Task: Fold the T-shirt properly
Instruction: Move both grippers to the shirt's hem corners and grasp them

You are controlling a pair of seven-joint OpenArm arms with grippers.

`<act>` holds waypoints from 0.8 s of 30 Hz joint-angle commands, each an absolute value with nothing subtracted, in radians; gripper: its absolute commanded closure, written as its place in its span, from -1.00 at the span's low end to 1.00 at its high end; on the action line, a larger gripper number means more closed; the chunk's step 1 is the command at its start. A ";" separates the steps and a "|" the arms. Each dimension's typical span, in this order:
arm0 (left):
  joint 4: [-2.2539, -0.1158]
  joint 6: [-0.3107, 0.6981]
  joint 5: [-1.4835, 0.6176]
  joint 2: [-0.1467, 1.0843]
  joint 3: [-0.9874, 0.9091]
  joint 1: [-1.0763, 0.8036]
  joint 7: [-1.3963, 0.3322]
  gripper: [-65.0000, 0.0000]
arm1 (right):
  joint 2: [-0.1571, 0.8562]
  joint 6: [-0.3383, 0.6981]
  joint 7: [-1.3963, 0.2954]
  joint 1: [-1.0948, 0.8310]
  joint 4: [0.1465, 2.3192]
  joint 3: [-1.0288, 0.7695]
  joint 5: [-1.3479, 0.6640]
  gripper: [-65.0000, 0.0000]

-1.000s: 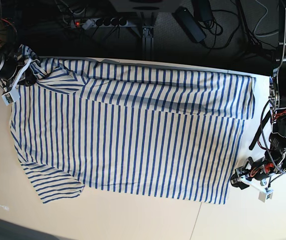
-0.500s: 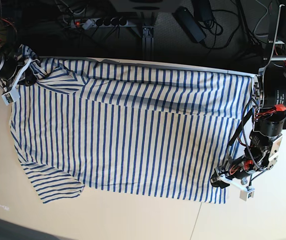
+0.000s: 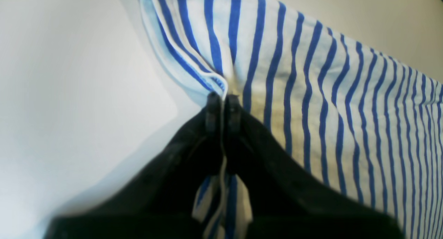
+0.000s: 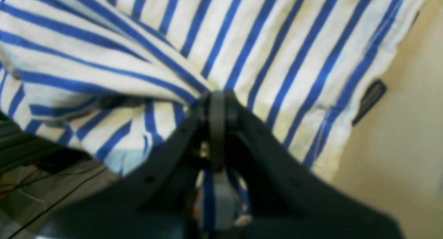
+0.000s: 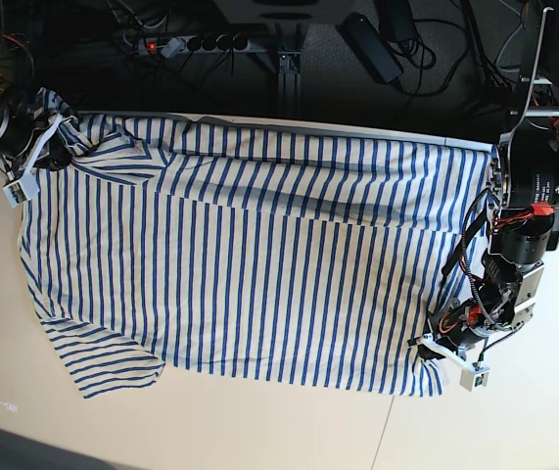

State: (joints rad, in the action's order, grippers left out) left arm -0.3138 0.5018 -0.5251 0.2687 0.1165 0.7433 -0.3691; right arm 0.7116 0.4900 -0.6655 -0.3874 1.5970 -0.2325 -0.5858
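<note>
Now the left pincer (image 3: 221,104) is closed on the hem corner of the T-shirt (image 5: 259,255), which lies flat on the desk (image 5: 259,431); the right pincer (image 4: 217,104) grips the shoulder. I would lift both together, evenly, to keep the fold straight.

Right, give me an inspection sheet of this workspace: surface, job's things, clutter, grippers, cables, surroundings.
Surface: pale table, bare where visible.
Job's things: T-shirt spread flat, far edge folded over.
Clutter: nothing seen.
Grippers: left gripper shut on the T-shirt's hem corner; right gripper shut on bunched cloth near the sleeve.
Cables: wires trail behind the table, off the cloth.
Surroundings: power strip on the dark floor.
</note>
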 commanded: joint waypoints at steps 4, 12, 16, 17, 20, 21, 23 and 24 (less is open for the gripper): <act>-0.326 0.574 -0.531 0.274 0.115 0.778 -0.361 1.00 | 0.733 0.550 -0.641 -0.339 1.675 -0.287 -0.596 1.00; -0.326 0.630 -0.530 0.274 0.115 0.778 -0.401 1.00 | 0.733 0.547 -0.617 -0.121 1.631 -0.332 -0.571 1.00; -0.326 0.641 -0.529 0.267 0.115 0.778 -0.410 1.00 | 0.730 0.547 -0.571 0.069 1.441 -0.332 -0.564 1.00; -0.326 0.641 -0.529 0.267 0.115 0.778 -0.412 1.00 | 0.728 0.547 -0.566 0.125 1.378 -0.331 -0.565 1.00; -0.326 0.641 -0.530 0.266 0.115 0.778 -0.424 1.00 | 0.720 0.547 -0.539 0.291 1.162 -0.331 -0.564 0.55; -0.326 0.641 -0.530 0.266 0.115 0.778 -0.427 1.00 | 0.717 0.547 -0.534 0.345 1.082 -0.331 -0.564 0.32; -0.326 0.641 -0.530 0.266 0.115 0.778 -0.437 1.00 | 0.714 0.548 -0.512 0.443 0.914 -0.331 -0.564 0.05; -0.326 0.641 -0.530 0.266 0.115 0.778 -0.446 1.00 | 0.714 0.547 -0.499 0.488 0.828 -0.331 -0.564 0.01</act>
State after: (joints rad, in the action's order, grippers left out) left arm -0.3138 0.6144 -0.5266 0.2600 0.1165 0.7456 -0.4500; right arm 0.6880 0.4900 -0.5175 0.4694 0.8055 -0.3244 -0.5594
